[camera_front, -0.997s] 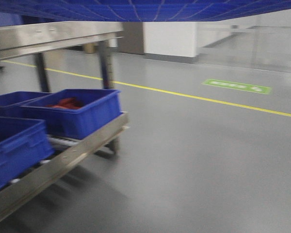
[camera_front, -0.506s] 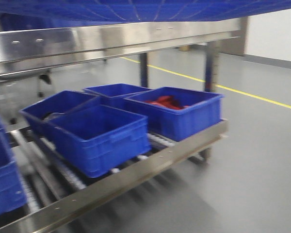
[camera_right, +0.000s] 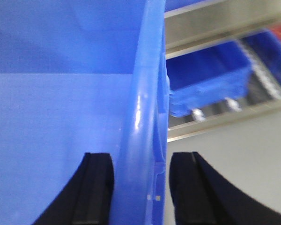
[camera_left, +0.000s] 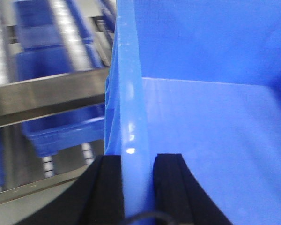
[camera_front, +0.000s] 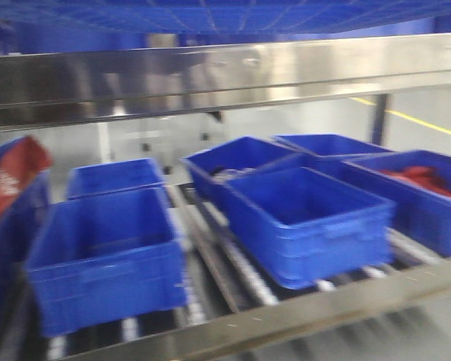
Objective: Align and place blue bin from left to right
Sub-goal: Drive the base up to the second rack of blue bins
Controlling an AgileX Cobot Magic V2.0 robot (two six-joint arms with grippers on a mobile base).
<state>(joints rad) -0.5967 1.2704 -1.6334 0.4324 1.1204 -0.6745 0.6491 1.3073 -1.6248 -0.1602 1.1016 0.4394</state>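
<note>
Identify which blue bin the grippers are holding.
The lighter-blue bin: left gripper and right gripper each clamp a side rim, its grid underside overhead in the front view. The darker bins sit on the roller rack.

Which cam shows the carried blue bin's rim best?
Left wrist: the blue bin fills the frame, its rim pinched by the left gripper. Right wrist shows the other rim inside the right gripper. Front view catches only its gridded underside.

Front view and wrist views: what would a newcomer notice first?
A large blue bin fills both wrist views, each side wall pinched between black jaws; its gridded underside roofs the front view. Below it, darker blue trays sit on a steel roller rack, the far-right one holding something red.
</note>
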